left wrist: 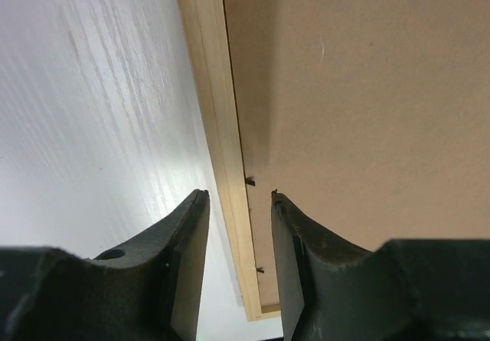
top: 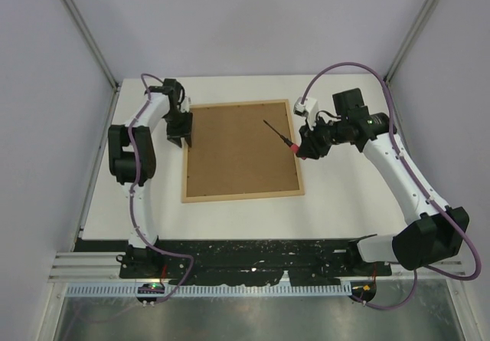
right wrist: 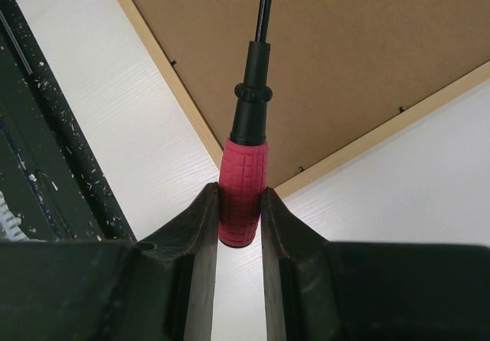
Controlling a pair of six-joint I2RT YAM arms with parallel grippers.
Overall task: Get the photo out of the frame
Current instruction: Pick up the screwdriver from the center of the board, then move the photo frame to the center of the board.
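The frame (top: 239,196) lies face down on the white table, its brown fibreboard back (top: 242,149) up. The photo is hidden under that back. My left gripper (top: 181,136) hovers over the frame's left rail near the far corner. In the left wrist view its jaws (left wrist: 239,197) stand open astride the light-wood rail (left wrist: 218,111), touching nothing. My right gripper (top: 306,151), just off the frame's right edge, is shut on the red handle of a screwdriver (top: 279,135). In the right wrist view the screwdriver (right wrist: 243,180) points its black shaft out over the back panel (right wrist: 352,50).
Small dark metal tabs (left wrist: 249,180) sit along the inner edge of the rail against the back panel. A black strip with pale specks (top: 253,249) runs along the table's near edge by the arm bases. Grey walls enclose the table on three sides.
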